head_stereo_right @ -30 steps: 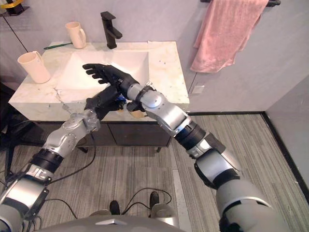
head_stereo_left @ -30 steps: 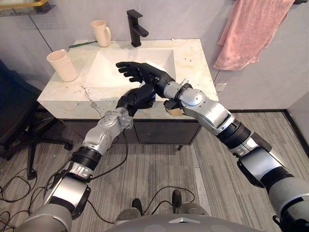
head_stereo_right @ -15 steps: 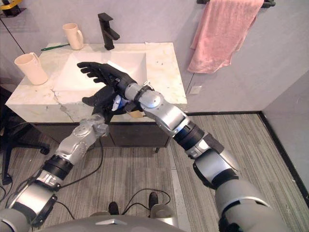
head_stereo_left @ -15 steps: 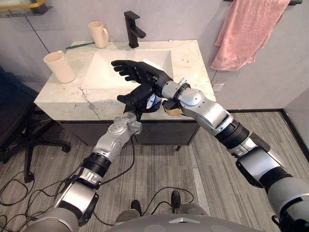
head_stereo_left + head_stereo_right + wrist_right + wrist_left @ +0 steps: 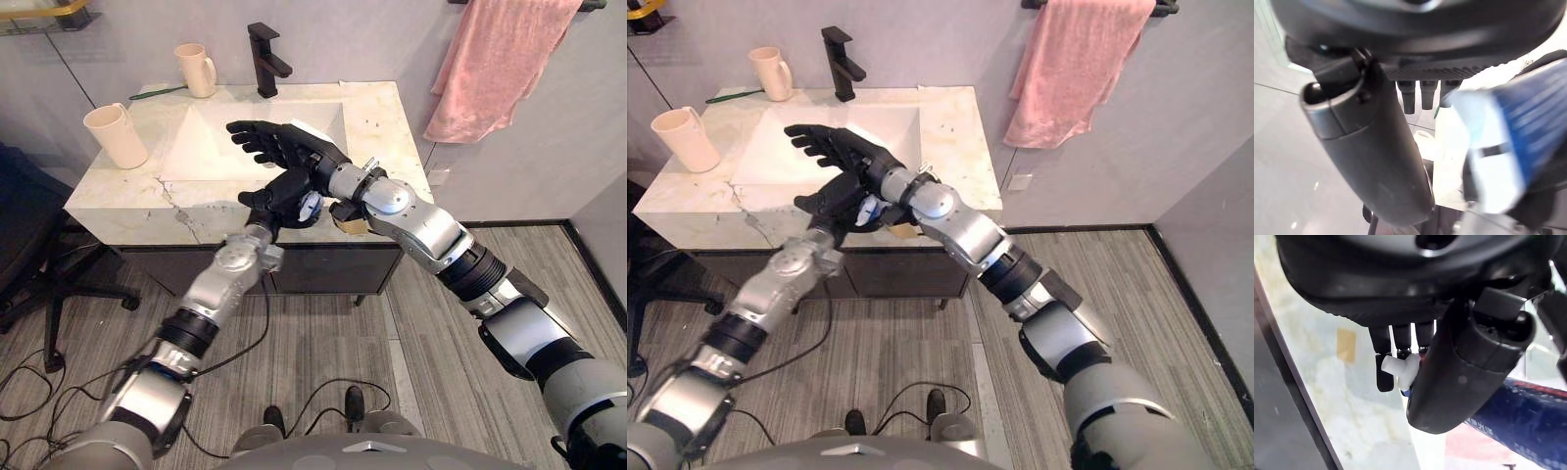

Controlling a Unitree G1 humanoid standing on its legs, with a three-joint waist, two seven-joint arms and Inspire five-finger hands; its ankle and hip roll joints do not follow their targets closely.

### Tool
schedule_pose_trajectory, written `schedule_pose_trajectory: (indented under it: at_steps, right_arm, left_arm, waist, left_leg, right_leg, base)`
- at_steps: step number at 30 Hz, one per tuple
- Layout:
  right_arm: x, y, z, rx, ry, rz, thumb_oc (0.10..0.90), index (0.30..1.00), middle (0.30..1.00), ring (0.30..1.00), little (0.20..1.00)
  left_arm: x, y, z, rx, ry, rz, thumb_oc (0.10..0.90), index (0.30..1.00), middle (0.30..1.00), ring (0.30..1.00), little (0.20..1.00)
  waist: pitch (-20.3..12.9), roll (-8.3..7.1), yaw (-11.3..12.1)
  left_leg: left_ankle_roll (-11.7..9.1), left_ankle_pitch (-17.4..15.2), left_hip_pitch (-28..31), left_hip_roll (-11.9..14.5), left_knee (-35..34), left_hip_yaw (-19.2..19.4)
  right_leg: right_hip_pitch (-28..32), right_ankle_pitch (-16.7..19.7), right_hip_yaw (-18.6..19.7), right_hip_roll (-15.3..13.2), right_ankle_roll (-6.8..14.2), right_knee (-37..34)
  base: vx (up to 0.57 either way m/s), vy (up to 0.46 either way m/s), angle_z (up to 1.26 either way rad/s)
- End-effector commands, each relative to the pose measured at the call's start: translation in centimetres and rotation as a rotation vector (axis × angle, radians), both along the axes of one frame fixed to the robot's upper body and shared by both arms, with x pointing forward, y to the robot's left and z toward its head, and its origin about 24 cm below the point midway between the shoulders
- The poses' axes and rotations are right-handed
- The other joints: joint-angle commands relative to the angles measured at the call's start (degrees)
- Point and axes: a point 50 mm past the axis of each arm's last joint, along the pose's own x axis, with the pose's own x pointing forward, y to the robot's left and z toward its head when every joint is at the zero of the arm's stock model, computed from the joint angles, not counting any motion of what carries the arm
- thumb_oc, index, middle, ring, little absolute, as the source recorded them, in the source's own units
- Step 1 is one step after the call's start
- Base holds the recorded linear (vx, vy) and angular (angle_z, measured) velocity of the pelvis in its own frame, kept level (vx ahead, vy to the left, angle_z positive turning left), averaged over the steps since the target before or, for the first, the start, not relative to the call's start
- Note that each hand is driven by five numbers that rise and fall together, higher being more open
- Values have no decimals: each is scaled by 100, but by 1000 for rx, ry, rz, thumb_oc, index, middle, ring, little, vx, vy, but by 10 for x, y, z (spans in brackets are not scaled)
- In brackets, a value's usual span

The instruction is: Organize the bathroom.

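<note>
Two hands meet over the table's front edge. The left hand (image 5: 282, 194) is curled round a blue-and-white tube (image 5: 310, 205), which sticks out at its 3 o'clock side, just above the marble rim. The left wrist view shows more: the tube's blue body (image 5: 1528, 411) runs past the thumb, and a small white piece (image 5: 1400, 371) sits at the fingertips; what that piece is I cannot tell. The right hand (image 5: 279, 145) hovers just beyond, at 12 o'clock from the left, fingers straight and spread above the sink (image 5: 211, 147), holding nothing. Its wrist view catches the tube as a blurred blue-and-white shape (image 5: 1508, 147) close by. On the table (image 5: 387, 127), one cup (image 5: 114, 135) stands at 9 o'clock of the sink, another cup (image 5: 195, 69) at 11 o'clock with a green toothbrush (image 5: 157, 92) lying just beside it. A black tap (image 5: 265, 57) rises at 12 o'clock. A pink towel (image 5: 500, 59) hangs on the wall at 2 o'clock.
</note>
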Motion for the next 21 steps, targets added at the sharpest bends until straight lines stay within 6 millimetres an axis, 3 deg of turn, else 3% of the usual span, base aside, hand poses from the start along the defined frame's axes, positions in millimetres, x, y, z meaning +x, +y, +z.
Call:
schedule_pose_trajectory:
  at_steps: [1,9,21]
  right_arm:
    - [-7,5,77,184,-226,33,800,900,900,900,900]
    - [-7,0,88,219,-264,-78,800,900,900,900,900]
    - [-3,-4,91,196,-259,-96,800,900,900,900,900]
  left_arm:
    - [20,25,108,-110,-288,31,400,300,300,300,300]
    - [24,56,138,-96,-318,41,400,300,300,300,300]
    - [24,64,146,-161,-322,44,400,300,300,300,300]
  waist:
    - [-454,167,174]
    - [-407,278,250]
    - [-368,355,242]
  left_leg:
    - [-47,-479,57,452,584,-46]
    - [-71,-454,82,446,593,-65]
    - [-97,-433,91,413,575,-61]
  right_leg:
    - [-130,-669,425,-219,360,-1]
    - [-13,-697,306,-275,379,-24]
    - [28,-708,269,-314,371,-42]
  base:
    - [38,27,2]
    - [3,8,2]
    - [0,1,0]
